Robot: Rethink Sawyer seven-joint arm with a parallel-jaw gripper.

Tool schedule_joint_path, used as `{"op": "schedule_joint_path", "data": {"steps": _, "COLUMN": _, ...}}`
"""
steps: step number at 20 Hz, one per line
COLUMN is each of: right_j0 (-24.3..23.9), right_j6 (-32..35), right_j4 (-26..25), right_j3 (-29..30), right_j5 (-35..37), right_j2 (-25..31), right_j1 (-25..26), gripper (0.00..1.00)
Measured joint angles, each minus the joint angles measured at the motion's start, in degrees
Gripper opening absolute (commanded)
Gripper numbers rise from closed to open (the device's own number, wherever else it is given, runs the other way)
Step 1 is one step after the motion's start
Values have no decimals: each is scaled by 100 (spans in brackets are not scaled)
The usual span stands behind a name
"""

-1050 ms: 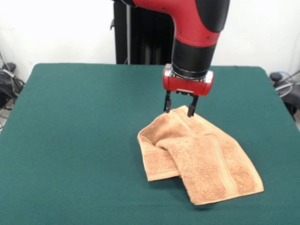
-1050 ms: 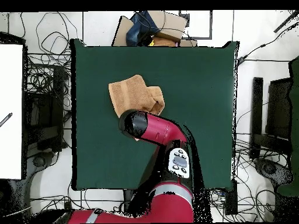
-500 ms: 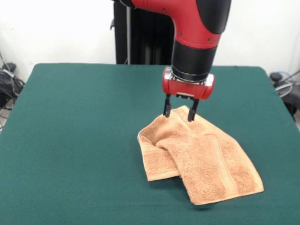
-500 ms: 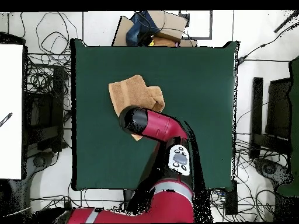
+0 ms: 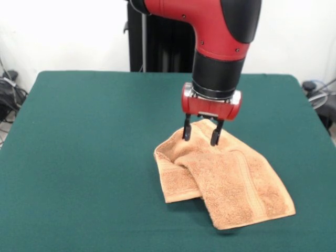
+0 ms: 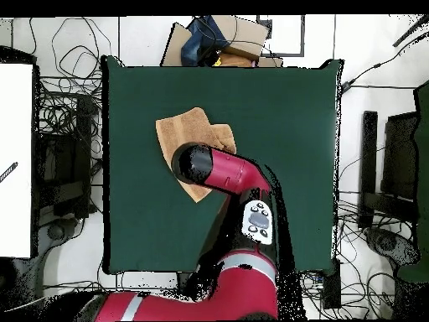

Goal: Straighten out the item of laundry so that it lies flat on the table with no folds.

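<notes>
Directly below the gripper [image 5: 201, 138] lies the towel [image 5: 226, 181], and that vertical relation is what the coming move turns on. The two fingers stand apart, nothing between them, their tips several centimetres above the cloth near the towel's far corner, the one nearest the arm's pedestal. From the gripper the towel spreads away toward the camera-side edge of the table [image 5: 84, 157], its long axis slanting from the gripper's spot down to the right in the front view. A folded flap doubles over the towel's left part, just beneath and left of the gripper. That flap, I judge, needs lifting and drawing outward, away from the towel's middle.
</notes>
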Motion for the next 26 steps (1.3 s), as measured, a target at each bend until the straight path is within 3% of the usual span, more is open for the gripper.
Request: {"op": "schedule_joint_path", "data": {"steps": 26, "right_j0": 2, "right_j6": 0, "right_j4": 18, "right_j3": -892, "right_j5": 370, "right_j2": -9, "right_j1": 507, "gripper": 100}}
